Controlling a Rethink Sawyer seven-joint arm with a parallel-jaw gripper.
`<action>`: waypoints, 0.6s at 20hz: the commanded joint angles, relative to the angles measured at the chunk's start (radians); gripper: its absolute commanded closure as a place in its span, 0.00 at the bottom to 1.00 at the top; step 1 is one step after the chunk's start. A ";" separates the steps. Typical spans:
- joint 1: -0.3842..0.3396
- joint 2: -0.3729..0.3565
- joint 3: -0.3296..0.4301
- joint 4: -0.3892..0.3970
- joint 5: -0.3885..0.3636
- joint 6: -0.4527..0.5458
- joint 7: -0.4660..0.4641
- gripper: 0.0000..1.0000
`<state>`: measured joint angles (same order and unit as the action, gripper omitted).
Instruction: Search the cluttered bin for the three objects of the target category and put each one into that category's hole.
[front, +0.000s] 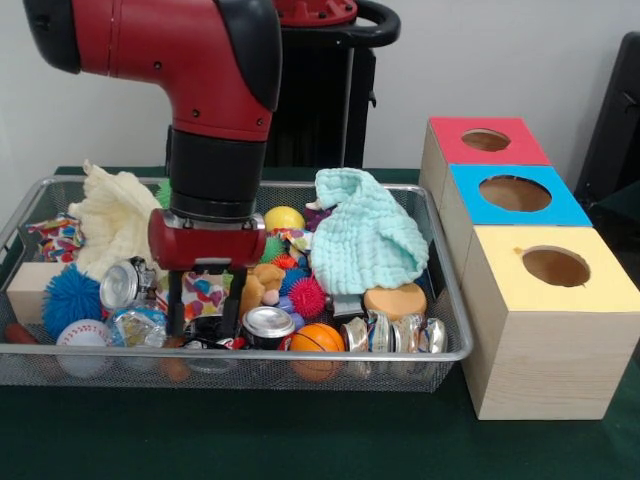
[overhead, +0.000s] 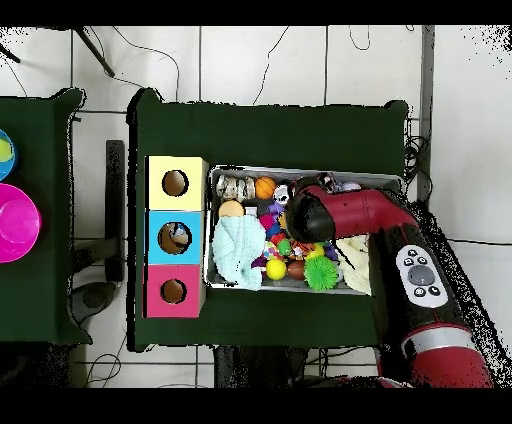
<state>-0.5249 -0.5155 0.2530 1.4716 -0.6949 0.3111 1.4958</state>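
Now – hand (front: 205, 305) open, fingers down among clutter in bin (front: 440, 352) | bottle (front: 138, 326) just beside | red-top hole (front: 486, 140) apart

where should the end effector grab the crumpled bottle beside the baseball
Grip the water bottle across its crumpled body, coming straight down: it seems to lie on its side between the baseball and the open end effector, and the bin blocks the front.

**What I can count**

I see three wooden boxes: one red (front: 487, 142), one blue (front: 513, 194), one yellow (front: 553, 268). Each has one round hole. I count one wire tray (front: 420, 353), two cloths, one baseball (front: 84, 335), one orange ball (front: 317, 338).
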 joint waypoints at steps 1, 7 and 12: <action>-0.024 0.078 0.048 -0.041 -0.009 0.010 0.015 0.00; -0.077 -0.010 0.066 0.026 0.003 0.069 -0.053 0.00; -0.092 -0.061 0.076 0.075 0.012 0.087 -0.060 0.00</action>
<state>-0.5834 -0.5306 0.2579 1.4635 -0.6961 0.3113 1.4961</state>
